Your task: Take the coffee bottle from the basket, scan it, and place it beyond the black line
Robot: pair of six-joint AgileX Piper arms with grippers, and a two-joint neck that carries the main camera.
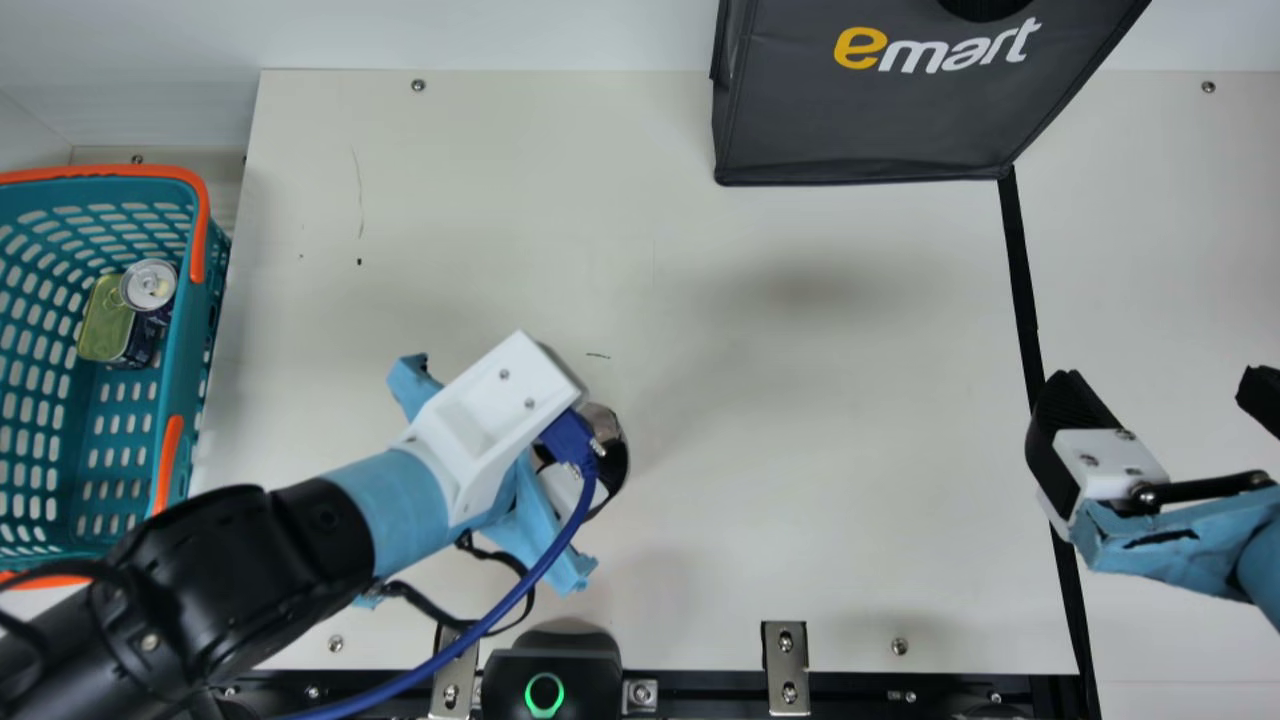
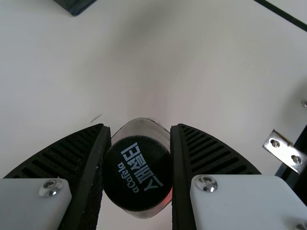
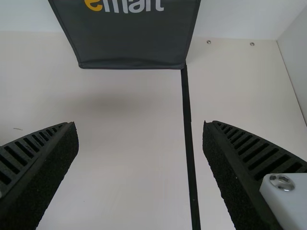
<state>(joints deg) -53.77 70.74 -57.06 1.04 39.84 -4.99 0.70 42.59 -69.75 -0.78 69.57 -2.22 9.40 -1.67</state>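
The dark gray shopping bag point(image 1: 860, 125) carries the wordmark "emart" point(image 1: 937, 48) in lowercase letters on its front panel: the "e" is yellow-orange, the "mart" white. The right wrist view has the same word on the bag (its upper part cut off by the view's edge, though it stays legible). In the left wrist view, the black cap point(image 2: 136, 200) of the coffee bottle point(image 2: 144, 125) bears pale print: "aCafela" in small Latin letters, and beside it, larger Korean lettering (which I cannot make out with certainty), both running slantwise.
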